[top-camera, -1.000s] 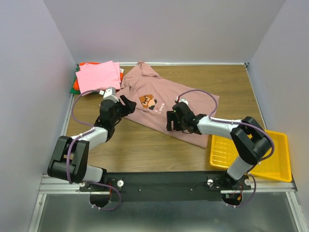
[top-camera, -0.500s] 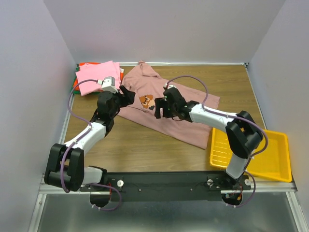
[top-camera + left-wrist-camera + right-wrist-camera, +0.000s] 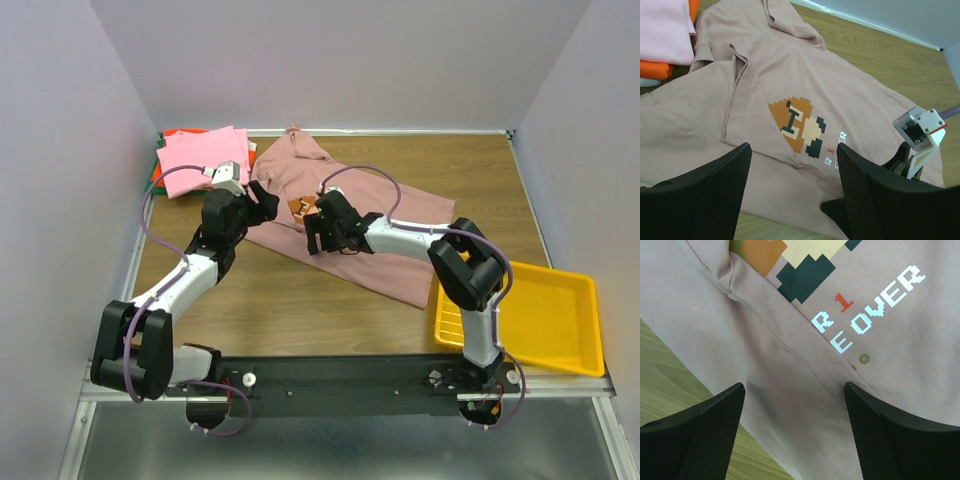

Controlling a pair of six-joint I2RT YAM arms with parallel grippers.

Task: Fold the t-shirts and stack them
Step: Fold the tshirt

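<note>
Mauve t-shirt partly folded, its near side turned over the front; both sets of fingers released over it.

The garment lies print-up on the worktop; its long axis runs diagonally, collar at the far left beside the folded stack, hem at the near right by the yellow tray. The left arm's fingers stand apart and grasp nothing, poised at the shirt's left edge with the cloth ahead of and below them; the right arm's fingers are likewise spread and empty, above plain cloth beside the chest print (white lettering sits beyond them), near the shirt's near-side edge. Judgement: the right arm is better placed for the next pinch; the fold is already begun.
</note>
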